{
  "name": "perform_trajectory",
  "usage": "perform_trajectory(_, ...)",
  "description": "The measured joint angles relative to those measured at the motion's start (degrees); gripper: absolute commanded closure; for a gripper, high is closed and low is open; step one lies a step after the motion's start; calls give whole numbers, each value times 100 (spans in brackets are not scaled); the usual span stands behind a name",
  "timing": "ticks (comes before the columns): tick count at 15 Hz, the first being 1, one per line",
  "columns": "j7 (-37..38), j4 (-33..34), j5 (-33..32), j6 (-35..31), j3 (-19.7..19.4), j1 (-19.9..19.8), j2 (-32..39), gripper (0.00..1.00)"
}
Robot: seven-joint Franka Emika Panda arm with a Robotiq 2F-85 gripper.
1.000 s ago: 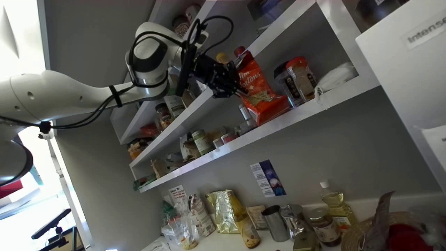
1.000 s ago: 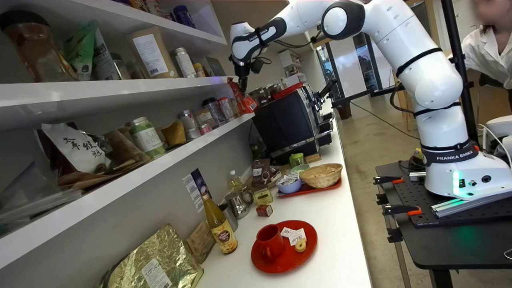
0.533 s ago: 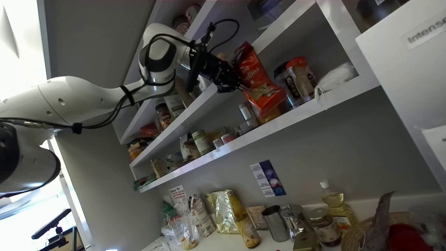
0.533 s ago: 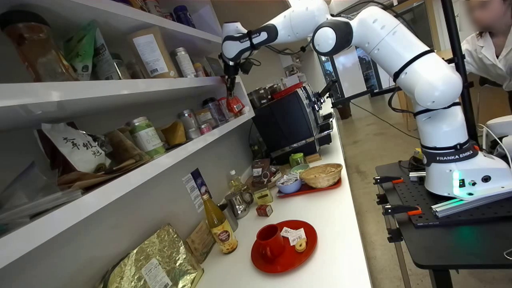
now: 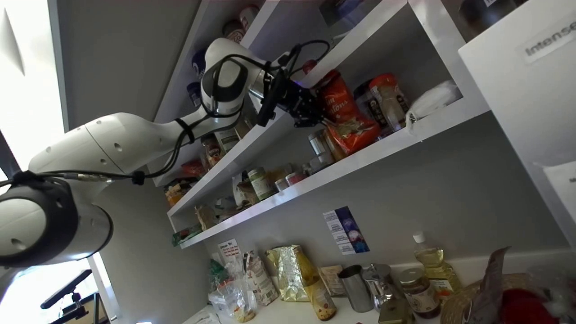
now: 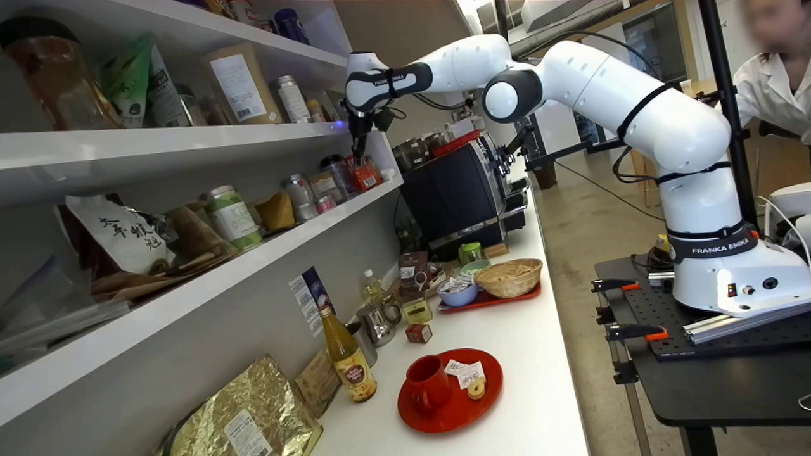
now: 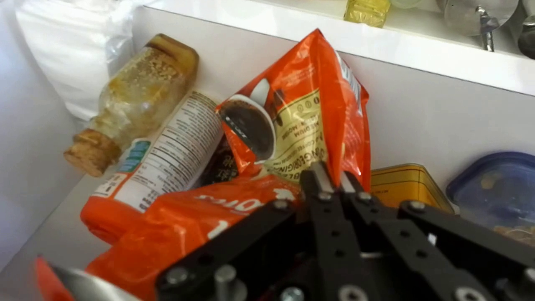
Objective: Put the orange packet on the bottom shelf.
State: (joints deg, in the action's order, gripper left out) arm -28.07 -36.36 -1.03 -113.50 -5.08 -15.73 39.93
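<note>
One stage seems to remain, the release. The orange packet [image 5: 353, 118] is already over the bottom shelf [image 5: 324, 176], right of centre in an exterior view, leaning, with its lower end on or just above the board; I cannot tell whether the board bears its weight. In the wrist view the gripper [image 7: 334, 177] has its fingertips drawn together on a fold of the packet, near the middle of the frame, so the carrying looks done and the letting go does not. What is left, I judge, is to seat the base, part the fingers and back away without pulling it over.

Several containers share the wrist view. At upper left a corked bottle [image 7: 142, 83] has pale grains clinging inside; just below it a red-lidded jar [image 7: 179, 144] hides its contents behind a label. Right of the packet are a yellow tin [image 7: 405, 184], contents not visible, and a blue-lidded tub [image 7: 497, 190] with something brownish in it. In an exterior view, at lower centre, a red plate [image 6: 466, 415] carries a red cup [image 6: 427, 383], white papers [image 6: 466, 375] and a ring-shaped biscuit [image 6: 476, 388]; higher in the frame a blue bowl [image 6: 460, 299] holds what look like sachets
</note>
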Motion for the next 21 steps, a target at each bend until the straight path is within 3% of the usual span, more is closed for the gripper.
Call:
perform_trajectory(3,-51,340,0,62,152,-49,213,98)
perform_trajectory(4,-65,442,0,114,189,-63,271,72)
perform_trajectory(6,-96,652,0,252,238,-82,378,64)
perform_trajectory(15,-133,1033,-219,1182,152,-90,584,0)
perform_trajectory(21,-135,1033,-507,1680,-19,-183,300,0)
